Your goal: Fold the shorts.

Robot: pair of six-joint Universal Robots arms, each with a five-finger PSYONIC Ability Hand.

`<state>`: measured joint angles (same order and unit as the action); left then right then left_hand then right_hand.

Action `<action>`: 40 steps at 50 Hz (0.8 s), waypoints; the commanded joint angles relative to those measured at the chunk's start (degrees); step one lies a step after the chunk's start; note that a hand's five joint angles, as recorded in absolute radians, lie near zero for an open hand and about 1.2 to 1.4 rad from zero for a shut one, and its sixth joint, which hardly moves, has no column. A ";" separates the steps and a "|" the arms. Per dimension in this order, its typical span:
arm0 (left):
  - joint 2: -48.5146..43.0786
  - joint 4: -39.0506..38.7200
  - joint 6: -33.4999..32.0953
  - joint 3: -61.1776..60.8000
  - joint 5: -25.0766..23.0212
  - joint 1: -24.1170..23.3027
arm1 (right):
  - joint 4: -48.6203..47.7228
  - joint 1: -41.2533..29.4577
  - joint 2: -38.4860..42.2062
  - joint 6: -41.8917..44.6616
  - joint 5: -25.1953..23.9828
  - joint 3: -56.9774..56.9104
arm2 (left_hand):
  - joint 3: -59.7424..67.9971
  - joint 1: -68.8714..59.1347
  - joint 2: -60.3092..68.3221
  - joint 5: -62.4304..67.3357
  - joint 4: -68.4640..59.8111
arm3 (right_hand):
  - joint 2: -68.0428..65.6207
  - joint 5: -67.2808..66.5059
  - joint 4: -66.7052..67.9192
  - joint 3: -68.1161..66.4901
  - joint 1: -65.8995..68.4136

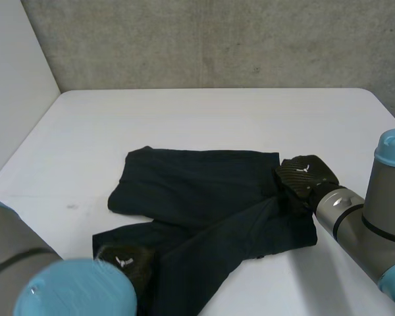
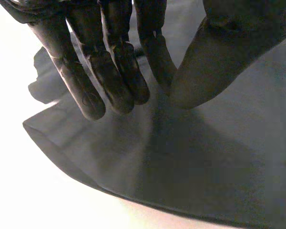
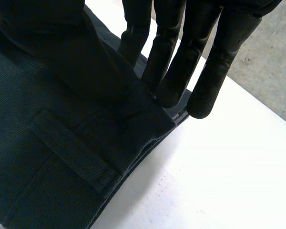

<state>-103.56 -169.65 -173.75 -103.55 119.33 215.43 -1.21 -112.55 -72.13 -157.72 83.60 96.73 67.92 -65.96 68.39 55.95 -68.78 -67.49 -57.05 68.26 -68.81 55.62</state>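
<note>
We've barely started: left hand moves empty over the rumpled shorts and right hand pinches them, nothing folded on the counter yet.

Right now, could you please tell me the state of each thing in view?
shorts: rumpled on the table, partly doubled over, fold unfinished
left hand: empty, moving just above the near left part of the shorts
right hand: pinching the shorts at their right edge
</note>
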 commanded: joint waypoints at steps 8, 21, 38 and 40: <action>2.57 -4.47 -14.51 5.12 -10.51 17.57 | 0.07 -0.21 0.15 0.66 0.07 -1.54 | 12.08 -14.04 11.61 14.05 -11.22 | -12.51 -12.95 11.74 -11.19 24.38; 7.93 -2.27 -6.52 -2.53 -18.87 6.06 | -0.28 -0.30 3.49 -0.48 0.78 -2.60 | -45.42 43.46 -45.89 -43.45 46.29 | -12.51 -12.95 11.74 -11.19 24.38; 9.43 -7.01 -7.48 -12.64 -19.05 1.92 | -0.72 -0.30 3.49 -1.01 0.87 -2.51 | -45.09 43.13 -45.56 -43.11 45.95 | -12.51 -12.95 11.74 -11.19 24.38; 9.34 -7.36 -7.57 -12.99 -18.78 1.84 | -0.72 -0.30 3.49 -1.01 0.87 -2.42 | -45.09 43.13 -45.56 -43.11 45.95 | -12.51 -12.95 11.74 -11.19 24.38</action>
<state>-93.82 -174.85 -181.15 -114.78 100.29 217.44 -1.78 -112.89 -68.53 -158.76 84.48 94.17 22.20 -22.45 21.95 11.46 -21.72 -67.49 -57.06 68.25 -68.81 55.62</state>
